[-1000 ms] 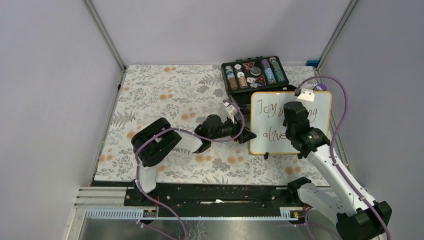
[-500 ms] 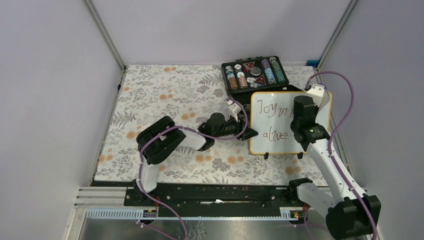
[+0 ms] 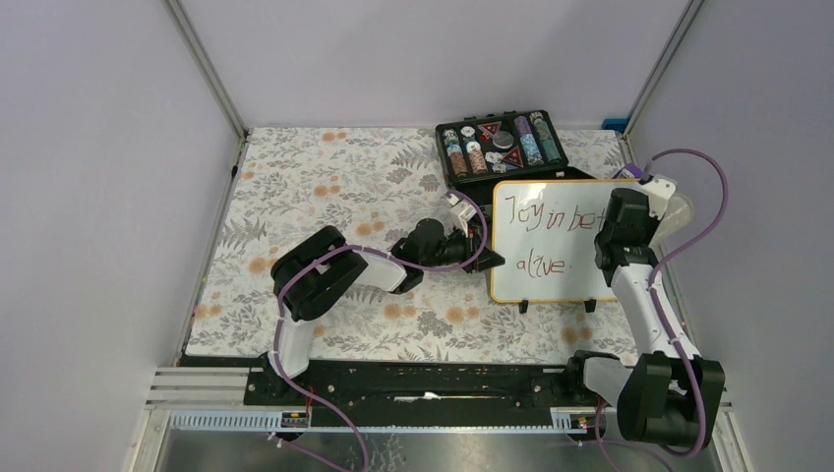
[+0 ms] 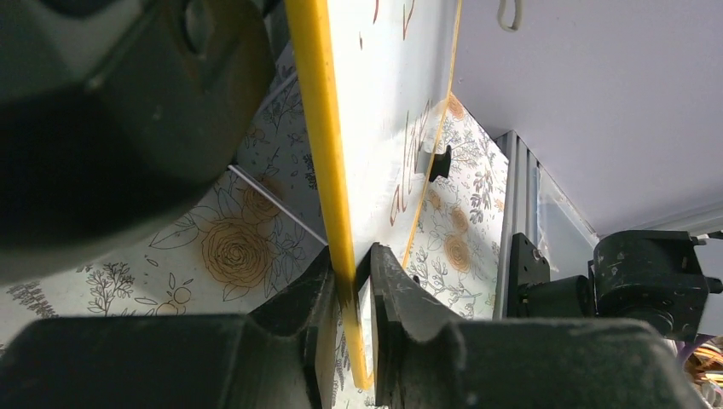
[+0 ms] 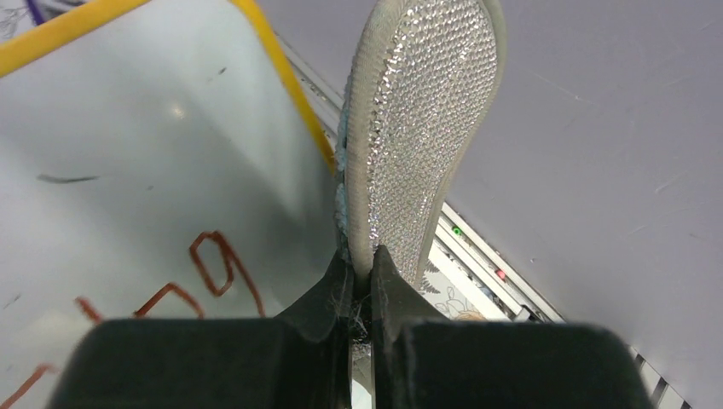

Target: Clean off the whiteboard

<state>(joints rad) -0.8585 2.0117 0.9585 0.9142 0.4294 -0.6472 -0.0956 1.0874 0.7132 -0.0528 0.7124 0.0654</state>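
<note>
Left pincer clamped on whiteboard frame at its 9 o'clock edge | right pincer pinching glittery oval pad beside whiteboard's 2 o'clock corner | whiteboard stands at tabletop 3 o'clock, red writing on it, black chip case at its 12 o'clock

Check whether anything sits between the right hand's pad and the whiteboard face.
Nothing visible does. The right hand holds the oval pad just past the whiteboard's right frame edge. The left hand clamps the left edge, clear of the writing.
</note>
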